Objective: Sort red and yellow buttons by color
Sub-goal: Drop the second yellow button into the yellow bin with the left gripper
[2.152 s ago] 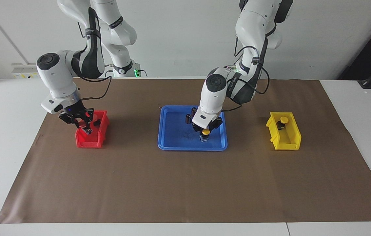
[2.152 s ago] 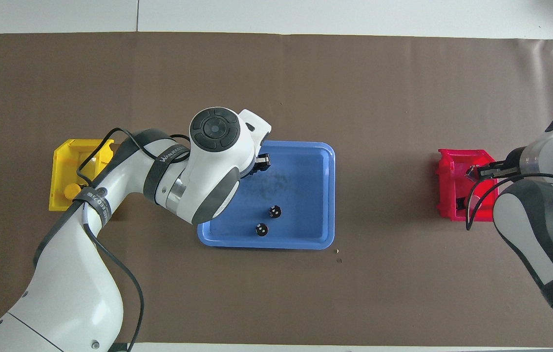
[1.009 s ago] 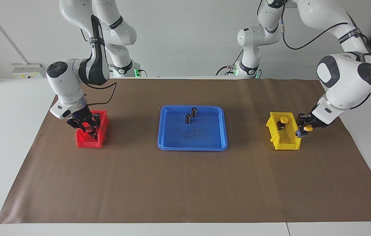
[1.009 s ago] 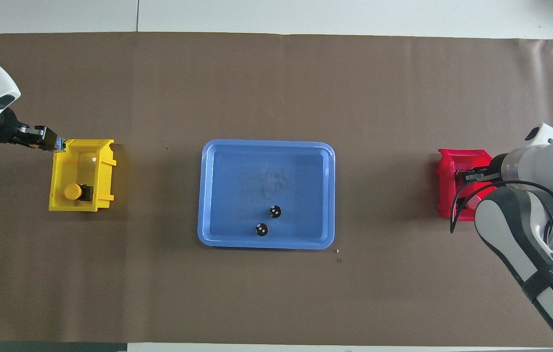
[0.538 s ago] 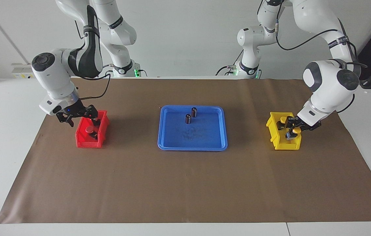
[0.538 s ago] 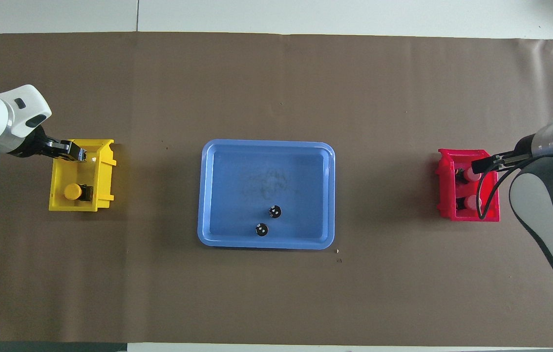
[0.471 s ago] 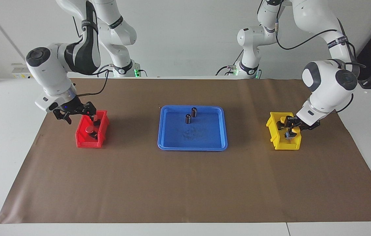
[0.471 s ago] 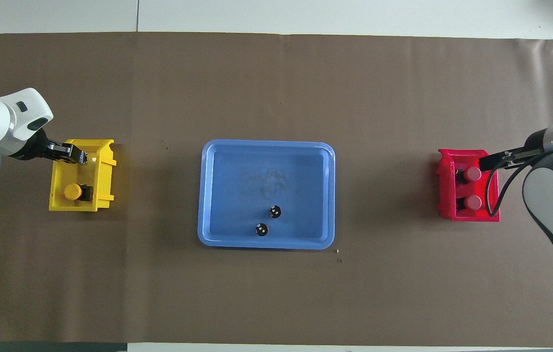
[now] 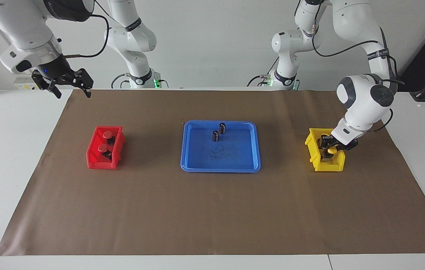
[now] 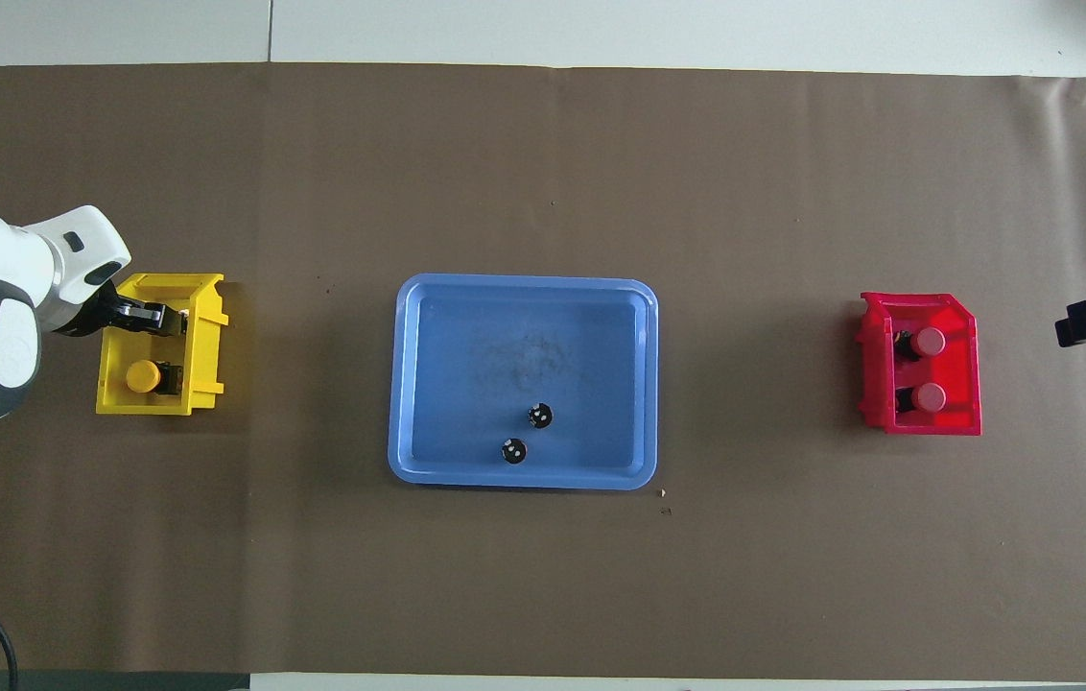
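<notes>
Two red buttons (image 9: 106,134) (image 9: 102,147) sit in the red bin (image 9: 101,163) toward the right arm's end; they also show in the overhead view (image 10: 928,340) (image 10: 928,396), inside the bin (image 10: 869,369). My left gripper (image 9: 331,149) is down in the yellow bin (image 9: 329,166), shut on a yellow button (image 9: 332,150). In the overhead view it (image 10: 157,320) covers that button. The other yellow button (image 10: 142,375) lies in the same bin (image 10: 207,345), nearer to the robots. My right gripper (image 9: 71,89) is open and empty, raised high above the table's edge at the right arm's end.
A blue tray (image 9: 235,155) sits mid-table between the bins and holds two small dark cylinders with silvery tops (image 9: 222,128) (image 9: 215,135); tray (image 10: 505,336) and cylinders (image 10: 539,416) (image 10: 513,450) also show from overhead. Brown paper covers the table.
My right gripper let go of a red button in the red bin and rose up and away. My left gripper carried the yellow button from the tray and lowered it into the yellow bin.
</notes>
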Robot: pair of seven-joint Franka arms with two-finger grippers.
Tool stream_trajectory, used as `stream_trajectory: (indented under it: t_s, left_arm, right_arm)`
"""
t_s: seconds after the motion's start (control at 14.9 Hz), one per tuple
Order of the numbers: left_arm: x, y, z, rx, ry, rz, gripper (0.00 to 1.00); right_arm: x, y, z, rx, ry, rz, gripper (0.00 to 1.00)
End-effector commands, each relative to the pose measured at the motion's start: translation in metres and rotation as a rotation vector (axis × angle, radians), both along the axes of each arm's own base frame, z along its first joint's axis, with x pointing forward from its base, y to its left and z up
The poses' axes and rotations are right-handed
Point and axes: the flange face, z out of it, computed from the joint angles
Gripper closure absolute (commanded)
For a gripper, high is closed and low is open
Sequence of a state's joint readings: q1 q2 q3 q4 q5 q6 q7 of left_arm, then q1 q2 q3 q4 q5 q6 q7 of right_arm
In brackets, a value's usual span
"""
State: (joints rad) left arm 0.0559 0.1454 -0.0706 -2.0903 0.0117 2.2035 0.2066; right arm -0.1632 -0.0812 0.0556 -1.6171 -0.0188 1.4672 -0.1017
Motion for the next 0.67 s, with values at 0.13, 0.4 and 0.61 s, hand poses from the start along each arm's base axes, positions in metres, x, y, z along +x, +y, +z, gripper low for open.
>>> stream_trajectory:
  t_s: [0.13,0.4,0.61]
  left_arm:
    - [-0.004,-0.003,0.003,0.010,-0.023,-0.005,0.46]
    - [0.001,-0.005,0.017,0.012,0.004,-0.007,0.42]
    - [0.016,-0.009,0.069,0.014,0.035,-0.023,0.05]
  right_arm:
    - [0.012,-0.004,-0.001,0.005,-0.030,-0.044,0.01]
    - [0.008,-0.009,-0.013,0.003,-0.041,-0.058,0.01]
    - [0.009,-0.005,-0.010,0.004,-0.039,-0.049,0.01]
